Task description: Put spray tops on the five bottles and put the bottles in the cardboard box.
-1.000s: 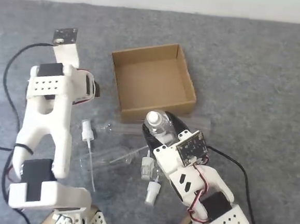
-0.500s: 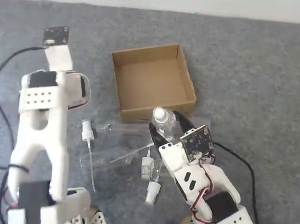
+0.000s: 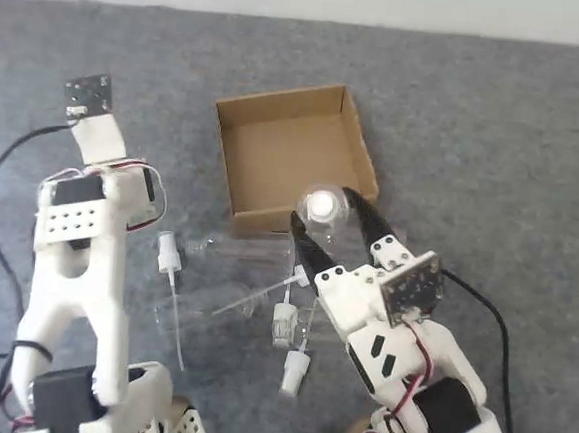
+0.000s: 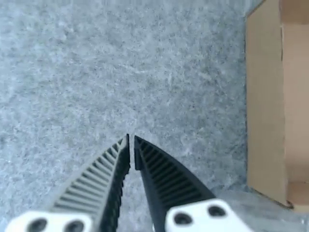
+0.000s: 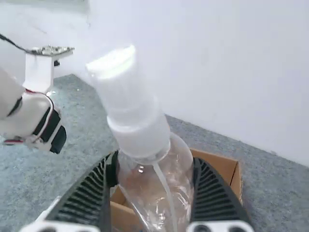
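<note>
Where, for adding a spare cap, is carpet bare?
Bare: carpet right of the cardboard box, and the strip between box and left arm. Crowded: before the box, loose bottles and spray tops beside the right gripper holding a bottle.

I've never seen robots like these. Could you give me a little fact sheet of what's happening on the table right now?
Right gripper: shut on a clear bottle with a spray top on, top end up, by the box's front wall
Left gripper: shut, empty, over the grey carpet beside the box
Cardboard box: open, nothing inside
Loose spray tops: at least three, on the carpet between the arms
Lying bottles: clear, on their sides among the tops; exact count hard to tell
</note>
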